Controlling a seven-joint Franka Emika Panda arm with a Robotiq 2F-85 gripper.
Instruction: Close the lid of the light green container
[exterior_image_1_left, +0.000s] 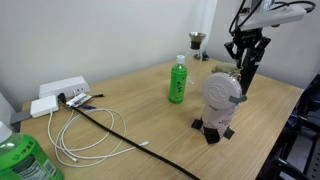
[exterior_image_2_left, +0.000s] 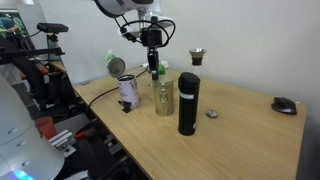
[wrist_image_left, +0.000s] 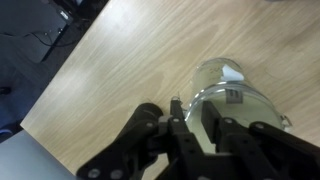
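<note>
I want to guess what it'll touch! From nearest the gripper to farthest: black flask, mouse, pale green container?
From the gripper, in an exterior view:
1. pale green container, just below it.
2. black flask, beside the container.
3. mouse, far over at the picture's right.

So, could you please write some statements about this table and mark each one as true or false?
1. The slim green bottle stands upright on the table. True.
2. The tool grips the slim green bottle. False: in an exterior view it hangs apart from the bottle, close to the round white container.
3. The black tumbler lies on its side. False: it stands upright.
4. A computer mouse lies on the table. True.
5. The light green container stands next to the black tumbler. True.
</note>
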